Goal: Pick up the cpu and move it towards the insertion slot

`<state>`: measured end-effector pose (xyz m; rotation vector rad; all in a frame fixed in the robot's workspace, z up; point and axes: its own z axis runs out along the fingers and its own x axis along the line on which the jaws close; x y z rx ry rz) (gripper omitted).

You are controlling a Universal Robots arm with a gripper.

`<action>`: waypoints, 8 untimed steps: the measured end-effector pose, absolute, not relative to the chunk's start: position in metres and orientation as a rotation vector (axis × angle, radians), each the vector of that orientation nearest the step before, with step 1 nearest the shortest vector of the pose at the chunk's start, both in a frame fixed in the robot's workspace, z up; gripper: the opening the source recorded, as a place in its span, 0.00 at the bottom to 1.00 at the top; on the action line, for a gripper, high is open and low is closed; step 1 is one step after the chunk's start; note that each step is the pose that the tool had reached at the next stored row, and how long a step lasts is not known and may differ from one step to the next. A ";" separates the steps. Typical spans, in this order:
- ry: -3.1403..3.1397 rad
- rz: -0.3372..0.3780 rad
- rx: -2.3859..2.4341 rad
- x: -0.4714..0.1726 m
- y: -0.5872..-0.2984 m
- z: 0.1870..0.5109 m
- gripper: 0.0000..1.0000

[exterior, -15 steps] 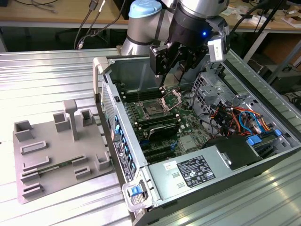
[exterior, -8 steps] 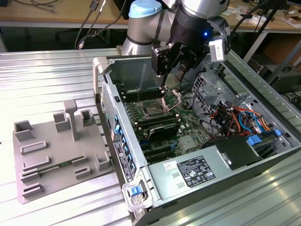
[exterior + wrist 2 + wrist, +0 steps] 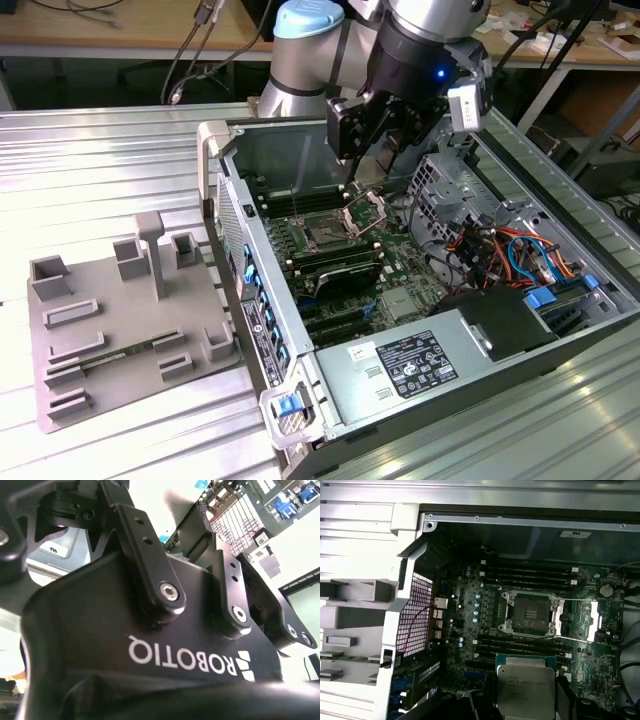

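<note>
— Where's the cpu?
— Flat, metal top facing the first wrist camera, pinched between the fingers, hanging above the open case just short of the insertion slot.

A ribbed metal table carries two things. A grey plastic tray with raised blocks lies toward the exterior view's left. Just beside it, an open computer case lies on its side.
</note>
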<state>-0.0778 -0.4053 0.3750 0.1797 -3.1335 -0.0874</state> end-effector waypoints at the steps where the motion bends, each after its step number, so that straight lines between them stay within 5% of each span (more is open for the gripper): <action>1: -3.134 -0.087 0.180 -0.077 -0.405 0.375 0.55; 8: -3.134 -0.087 0.180 -0.069 -0.403 0.372 0.55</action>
